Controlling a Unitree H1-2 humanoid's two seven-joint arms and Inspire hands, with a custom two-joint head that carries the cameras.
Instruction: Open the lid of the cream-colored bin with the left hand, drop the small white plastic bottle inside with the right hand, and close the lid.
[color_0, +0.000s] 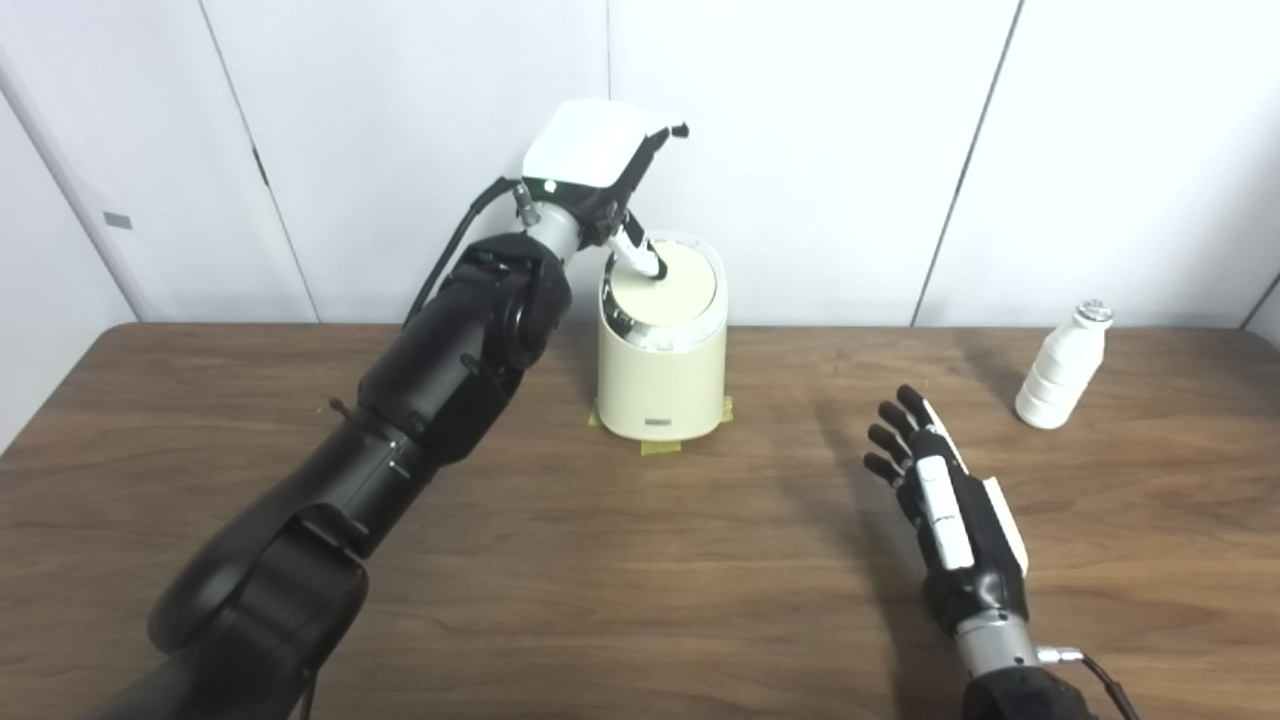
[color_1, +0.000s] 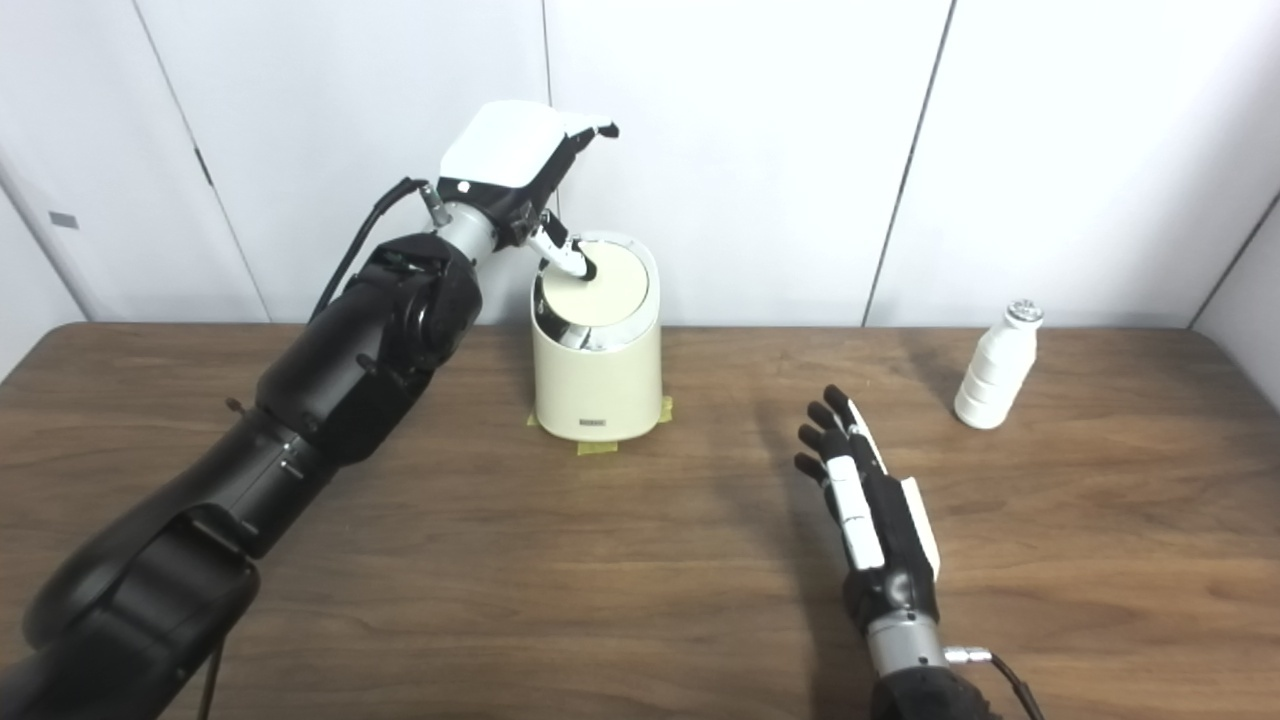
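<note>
Right hand (color_0: 945, 505) nearest to camera, near front edge of table (color_0: 640, 620), fingers spread, holds nothing. Small white plastic bottle (color_0: 1062, 368) stands upright near back right corner, long axis vertical, up and to right from this hand, well apart. Right hand is clearly nearer to bottle than left one. Left hand (color_0: 600, 175) raised at back edge, one fingertip (color_0: 652, 266) pressing on lid (color_0: 668, 290) of cream-colored bin (color_0: 662, 375); other fingers spread, no grip. Lid looks level, not pushed in. Likely next: reach for bottle.
</note>
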